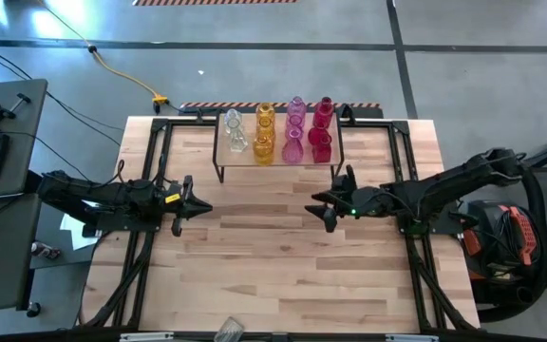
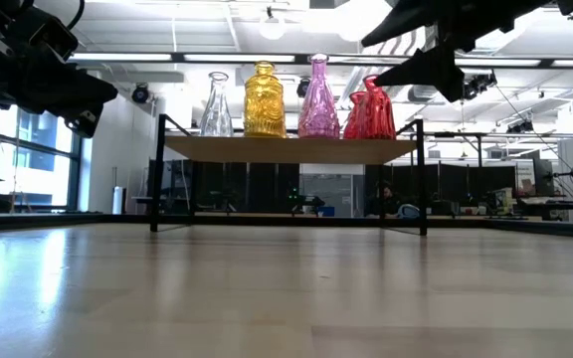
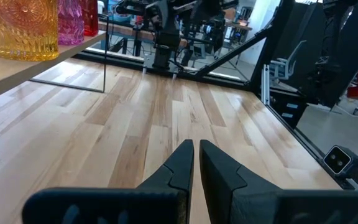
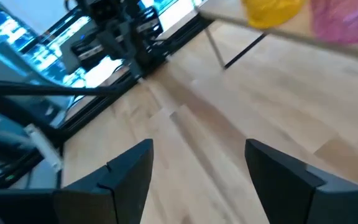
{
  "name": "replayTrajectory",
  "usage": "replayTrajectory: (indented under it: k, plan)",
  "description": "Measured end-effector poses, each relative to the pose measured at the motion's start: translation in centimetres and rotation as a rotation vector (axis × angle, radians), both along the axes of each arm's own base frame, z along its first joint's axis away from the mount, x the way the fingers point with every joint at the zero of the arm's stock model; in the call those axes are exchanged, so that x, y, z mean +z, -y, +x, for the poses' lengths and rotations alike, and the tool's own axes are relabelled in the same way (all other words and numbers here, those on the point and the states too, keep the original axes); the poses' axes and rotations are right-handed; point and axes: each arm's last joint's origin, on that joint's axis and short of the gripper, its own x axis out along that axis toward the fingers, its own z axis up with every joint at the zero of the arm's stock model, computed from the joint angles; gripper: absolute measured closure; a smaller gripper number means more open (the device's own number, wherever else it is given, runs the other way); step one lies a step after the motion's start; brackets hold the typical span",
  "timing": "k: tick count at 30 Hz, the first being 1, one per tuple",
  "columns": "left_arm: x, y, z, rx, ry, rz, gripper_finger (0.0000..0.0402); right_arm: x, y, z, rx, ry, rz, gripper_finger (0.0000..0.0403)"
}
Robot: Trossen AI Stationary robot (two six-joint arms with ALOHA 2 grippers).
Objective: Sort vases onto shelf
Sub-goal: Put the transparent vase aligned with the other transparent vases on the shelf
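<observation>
The vases point(image 1: 278, 131) stand on the shelf point(image 1: 278, 163) at 12 o'clock, apparently sorted by colour, while the left gripper point(image 1: 200, 206) at 9 o'clock is closed and empty and the right gripper point(image 1: 317, 206) at 3 o'clock has fingers apart.

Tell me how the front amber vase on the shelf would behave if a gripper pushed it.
The amber vase looks like ribbed glass, so probably rigid, breakable and rather slippery on the shelf. Its broad squat body suggests it would slide before tipping. Neighbours stand close, the pink vase beside it, so a push would likely knock them together.
</observation>
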Motion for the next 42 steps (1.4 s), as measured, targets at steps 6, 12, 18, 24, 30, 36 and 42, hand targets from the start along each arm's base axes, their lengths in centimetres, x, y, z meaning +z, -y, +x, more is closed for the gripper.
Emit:
replayTrajectory:
  k: [6, 12, 18, 24, 30, 36, 42]
  plan:
    - [0.0, 0.0, 0.0, 0.0, 0.0, 0.0, 0.0383, -0.6, -1.1, 0.2, 0.075, -0.016, 0.123, 0.0158]
    - [0.0, 0.0, 0.0, 0.0, 0.0, 0.0, 0.0383, -1.5, -3.1, 1.1, 0.146, 0.001, 0.152, 0.0158]
    - [0.0, 0.0, 0.0, 0.0, 0.0, 0.0, 0.0383, -2.8, -4.2, 2.7, 0.159, 0.039, 0.188, 0.0158]
    - [0.0, 0.0, 0.0, 0.0, 0.0, 0.0, 0.0383, -2.1, -5.1, 4.7, 0.191, 0.048, 0.23, 0.0158]
    - [0.0, 0.0, 0.0, 0.0, 0.0, 0.0, 0.0383, 0.2, -6.0, 5.9, 0.251, 0.095, 0.196, 0.0158]
    - [0.0, 0.0, 0.0, 0.0, 0.0, 0.0, 0.0383, 2.3, -6.1, 6.6, 0.255, 0.087, 0.153, 0.0158]
    - [0.0, 0.0, 0.0, 0.006, 0.001, 0.001, 0.0383, 5.4, -5.7, 6.0, 0.367, 0.114, 0.021, 0.0158]
